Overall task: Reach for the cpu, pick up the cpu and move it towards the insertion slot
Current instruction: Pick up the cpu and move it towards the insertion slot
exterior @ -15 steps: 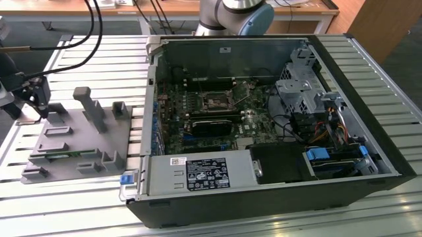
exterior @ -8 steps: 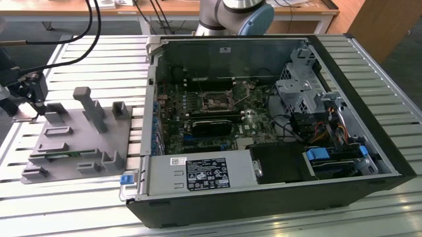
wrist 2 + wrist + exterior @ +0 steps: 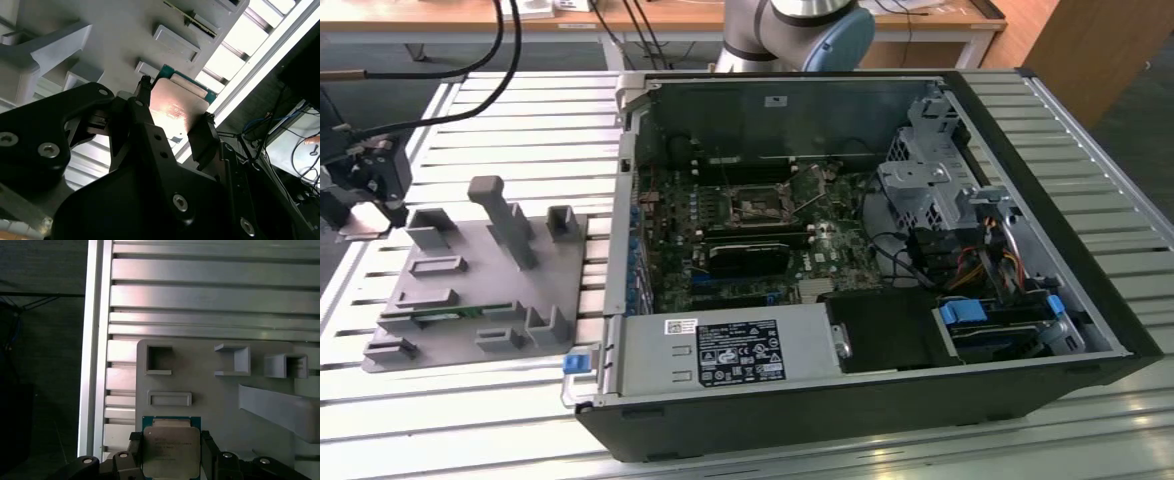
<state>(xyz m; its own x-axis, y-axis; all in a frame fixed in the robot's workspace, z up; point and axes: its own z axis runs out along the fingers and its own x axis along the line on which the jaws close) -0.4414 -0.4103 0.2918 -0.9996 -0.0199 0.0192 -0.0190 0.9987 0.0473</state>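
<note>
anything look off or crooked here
Nothing stands out: the chip sits square and level between the fingers of the gripper, over the edge of the grey holder.

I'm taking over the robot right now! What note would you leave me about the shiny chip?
Gripper: shut on the chip, with a finger on each of two opposite sides.
Chip: in the gripper at the exterior view's left, by the edge of the grey tray.
Socket: inside the open computer, well apart from the chip.
Done: chip reached and gripped.
Left: the chip is not yet at the socket.
</note>
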